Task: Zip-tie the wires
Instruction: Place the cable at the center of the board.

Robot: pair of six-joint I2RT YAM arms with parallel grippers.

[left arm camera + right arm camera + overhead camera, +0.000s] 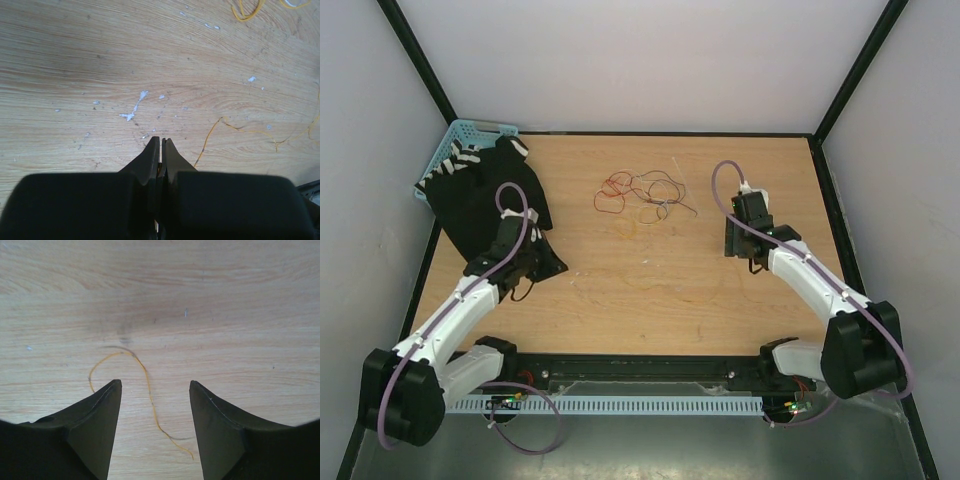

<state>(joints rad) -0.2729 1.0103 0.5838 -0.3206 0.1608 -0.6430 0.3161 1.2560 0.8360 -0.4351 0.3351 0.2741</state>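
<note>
Your left gripper point(161, 141) has its black fingers pressed together above the light wooden table point(650, 300), though it is hard to tell if anything thin is pinched. Your right gripper point(155, 384) gapes wide and empty, a thin orange-yellow wire strand point(150, 395) lying between its fingers. Farther back, the tangle of hair-thin red, brown and yellow wires point(640, 195) lies mid-table, clear of both.

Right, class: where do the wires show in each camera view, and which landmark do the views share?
Top external: the wires lie tangled at upper centre.
Left wrist: only yellow strands, at the top right corner and from beside the fingertips to the right edge.
Right wrist: one orange-yellow strand, low centre.
Shared landmark: the wooden table under them.
</note>
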